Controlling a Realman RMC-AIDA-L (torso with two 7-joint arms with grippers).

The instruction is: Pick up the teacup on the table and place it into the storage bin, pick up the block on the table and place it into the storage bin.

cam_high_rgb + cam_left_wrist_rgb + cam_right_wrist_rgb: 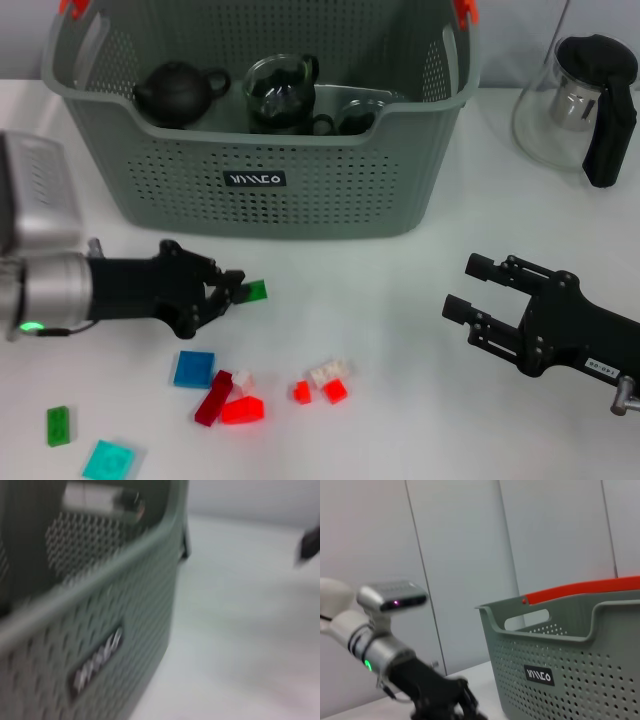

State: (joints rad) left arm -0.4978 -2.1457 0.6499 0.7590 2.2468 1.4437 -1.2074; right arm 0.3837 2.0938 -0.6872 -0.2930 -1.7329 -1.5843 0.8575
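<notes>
Across the far middle of the white counter (400, 330) stood the storage bin (260, 150), grey-green and perforated, black label on its near wall, orange handle ends at the top corners. Inside it: a dark teapot (178, 92), a glass vessel with a black handle (282, 92), and a small dark teacup (356, 118) beside that.

At the far right corner stood a glass pitcher (582, 105) with a black handle, well apart from the bin.

Left gripper (240, 290) reached in from the left edge, just short of the bin's near wall, fingers pinched on a small green block (256, 291) held at the tips. Whether the block cleared the counter, could not tell. Left wrist view showed the bin's wall and label, close, part of its inside, and the white counter beside it.

Right gripper (468, 290) sat over the near right part of the counter, fingers spread and empty, pointing toward the bin.

Near the front edge, left of centre, loose blocks lay scattered: a blue square (194, 369), a dark red bar (213, 397) touching a bright red brick (242, 410), two small red pieces (320, 390) with a white one (328, 371), a cyan square (108, 461), a green piece (58, 425).
</notes>
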